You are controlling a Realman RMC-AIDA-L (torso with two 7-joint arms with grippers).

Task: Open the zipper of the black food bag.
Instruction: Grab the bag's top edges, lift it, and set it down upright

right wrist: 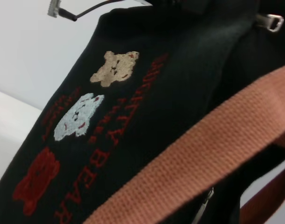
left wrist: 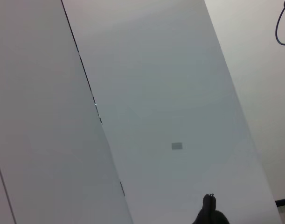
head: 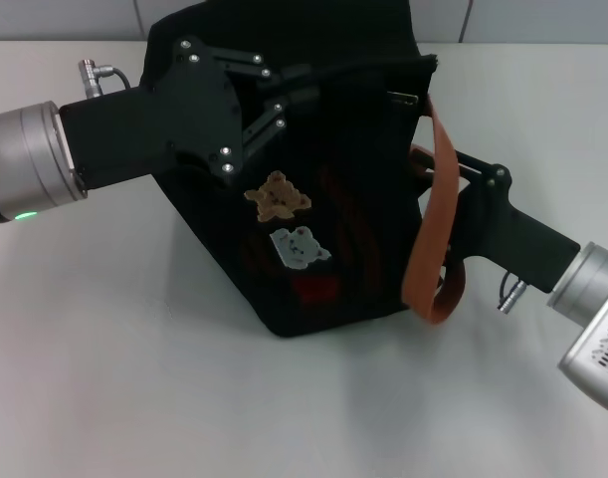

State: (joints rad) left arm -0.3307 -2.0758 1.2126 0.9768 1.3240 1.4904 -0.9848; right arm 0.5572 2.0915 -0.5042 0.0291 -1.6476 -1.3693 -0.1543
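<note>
The black food bag (head: 323, 229) stands tilted on the white table, its tan bear patch (head: 277, 196) and white animal patch (head: 300, 246) facing me. An orange-brown strap (head: 433, 219) hangs down its right side. The zipper's silver pull tab (head: 403, 98) sits at the bag's upper right edge and also shows in the right wrist view as the pull tab (right wrist: 270, 21). My left gripper (head: 308, 88) reaches in from the left against the bag's top. My right gripper (head: 430, 171) is at the bag's right side, partly behind the strap. The right wrist view is filled by the bag (right wrist: 179, 84).
The white table (head: 134, 378) spreads all around the bag. A tiled wall (head: 65, 18) lies behind it. The left wrist view shows pale wall panels (left wrist: 170, 93), a dark cable loop (left wrist: 282, 28) and a dark object at the bottom.
</note>
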